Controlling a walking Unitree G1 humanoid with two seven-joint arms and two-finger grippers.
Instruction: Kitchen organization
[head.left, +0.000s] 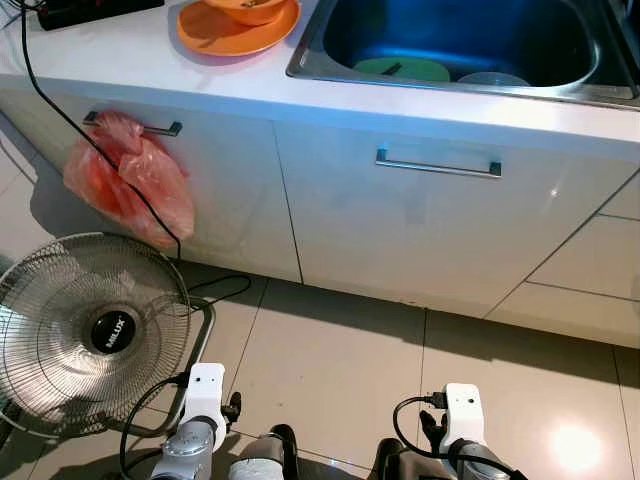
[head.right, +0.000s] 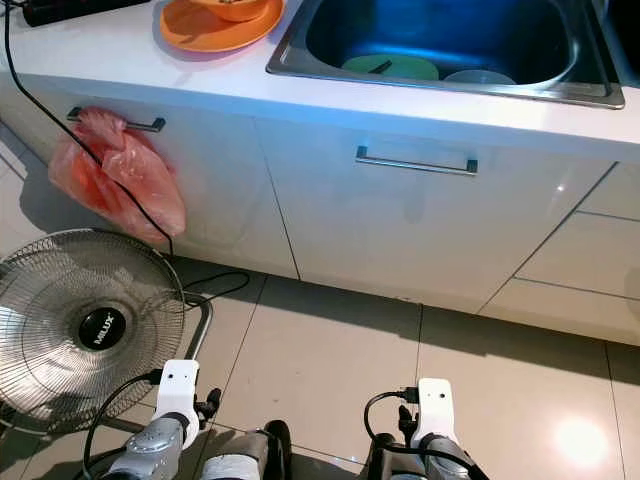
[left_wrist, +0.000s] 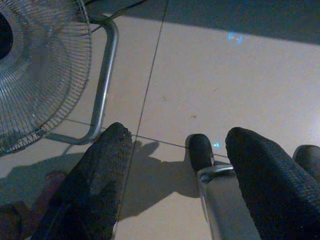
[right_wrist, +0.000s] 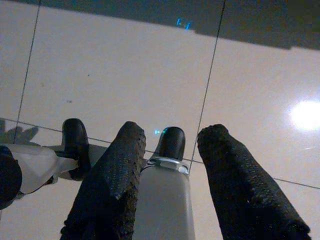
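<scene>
Left hand (left_wrist: 175, 145) and right hand (right_wrist: 167, 145) hung low over tiled floor (head.left: 340, 370), fingers parted, nothing held. "MILUX" read on fan (head.left: 108, 330) hub. Orange plate (head.left: 235, 30) on counter (head.left: 120, 60); green plate (head.left: 402, 69) in sink (head.left: 320, 62).

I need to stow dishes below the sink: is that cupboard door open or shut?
Shut. The cupboard door sits flush with its neighbour, handle level, under the sink.

white cabinets (head.left: 420, 215) under a white counter (head.left: 130, 60), glossy beige floor tiles (head.left: 340, 380) catching a light glare
</scene>
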